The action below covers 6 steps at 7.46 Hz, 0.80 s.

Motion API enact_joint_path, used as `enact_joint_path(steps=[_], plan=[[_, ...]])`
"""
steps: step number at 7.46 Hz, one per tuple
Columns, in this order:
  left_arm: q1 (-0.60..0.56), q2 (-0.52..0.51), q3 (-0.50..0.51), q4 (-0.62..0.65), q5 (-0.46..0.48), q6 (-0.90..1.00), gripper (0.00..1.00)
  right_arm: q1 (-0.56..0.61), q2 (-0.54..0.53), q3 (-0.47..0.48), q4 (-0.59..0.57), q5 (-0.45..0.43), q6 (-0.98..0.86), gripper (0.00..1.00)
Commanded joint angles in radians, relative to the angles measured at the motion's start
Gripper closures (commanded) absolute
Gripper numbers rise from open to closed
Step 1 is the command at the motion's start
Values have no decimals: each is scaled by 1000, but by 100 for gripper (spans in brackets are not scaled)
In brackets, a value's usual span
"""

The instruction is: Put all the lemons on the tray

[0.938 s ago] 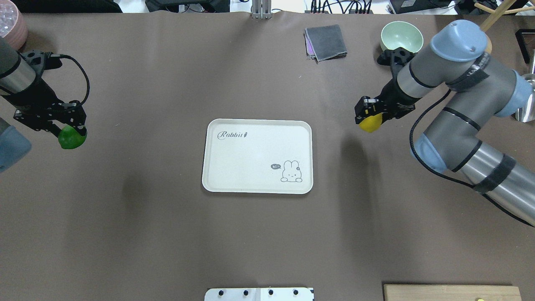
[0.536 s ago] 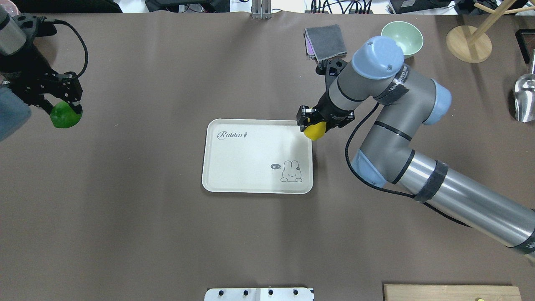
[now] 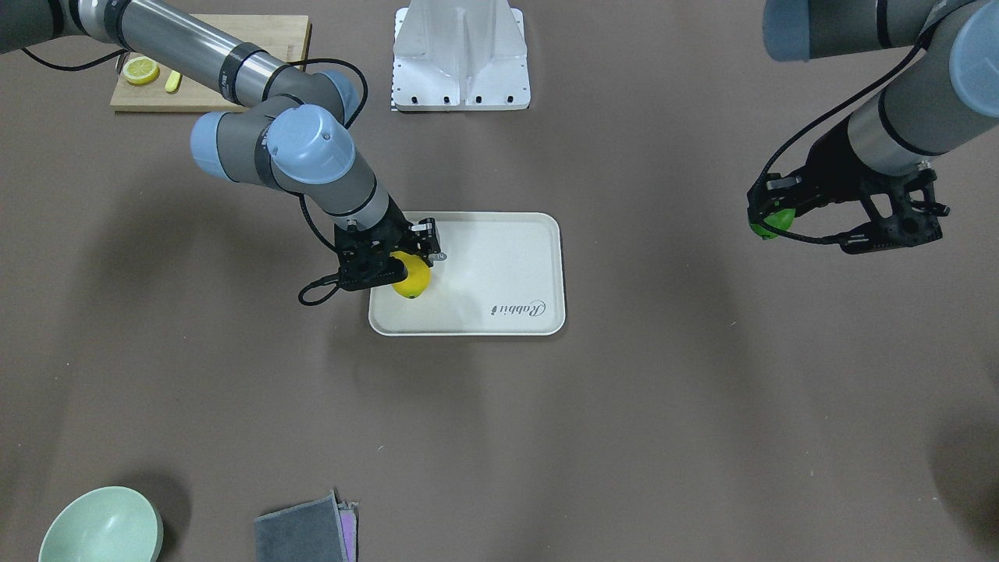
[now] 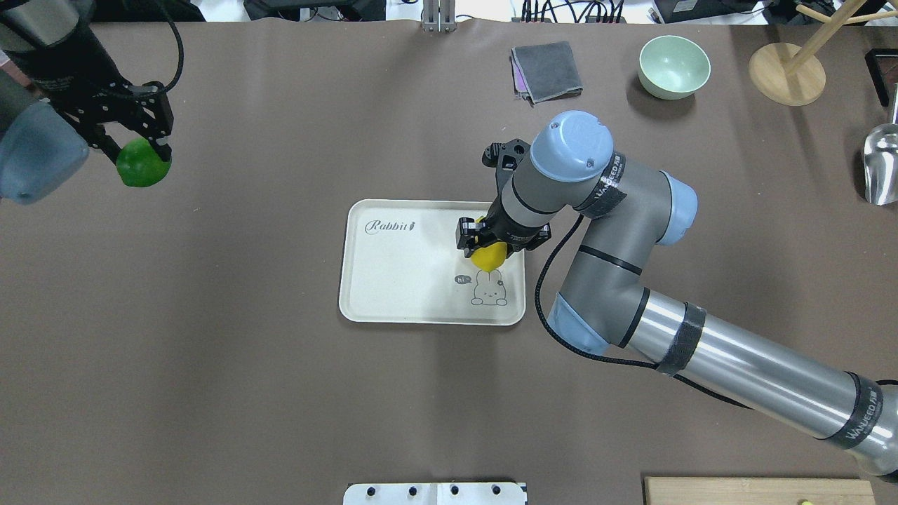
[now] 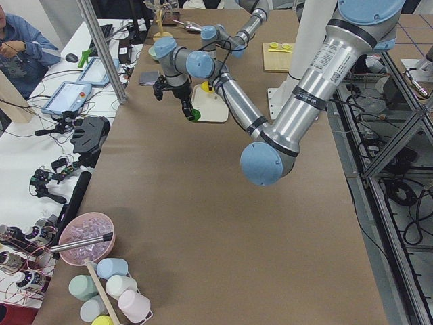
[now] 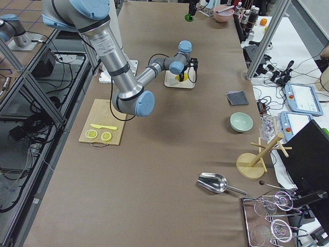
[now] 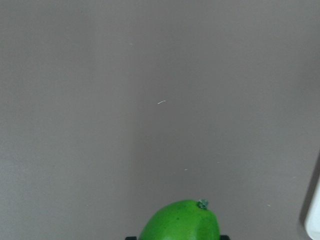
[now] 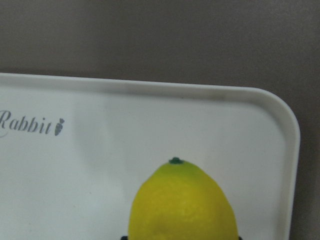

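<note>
Presently, the right claw (image 4: pixel 484 245) is closed on the yellow lemon (image 4: pixel 490 257), gripping it by its sides. It holds the fruit over the tray (image 4: pixel 400 287), in the half toward the robot's right and just beyond the small animal drawing (image 4: pixel 489 289) as seen from overhead. No view confirms whether fruit and tray are touching. In the right wrist view the stem end of the yellow lemon points toward the tray's far rim, with the "Rabbit" script off to the left.

The left claw (image 4: pixel 144 149) is clamped on the green lemon (image 4: pixel 143 172) and holds it raised above the brown surface (image 4: pixel 280 393). This is well apart from the tray, on the robot's left. The left wrist view shows only bare surface beneath the fruit.

Other items noted:
- A pale green bowl (image 4: pixel 674 65) and a folded grey cloth (image 4: pixel 547 70) lie on the far side of the surface.
- A wooden stand (image 4: pixel 786 73) and a metal scoop (image 4: pixel 882 165) sit at its right end.
- A wooden cutting board (image 3: pixel 226 47) near the robot's right carries a lemon slice (image 3: pixel 141 70).
</note>
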Motion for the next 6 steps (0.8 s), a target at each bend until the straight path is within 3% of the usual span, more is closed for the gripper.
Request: enact_joint_path(steps=[1, 2, 5, 6], plan=[[57, -39, -13, -8, 5, -148, 100, 2, 2, -1, 0, 1, 6, 31], [93, -68, -5, -10, 5, -208, 100, 0, -4, -1, 2, -8, 3, 0], [178, -94, -2, -71, 57, -361, 100, 60, -7, 13, 2, -2, 10, 0], [212, -96, 0, -97, 74, -422, 100, 109, -53, 48, 2, 9, 6, 0]])
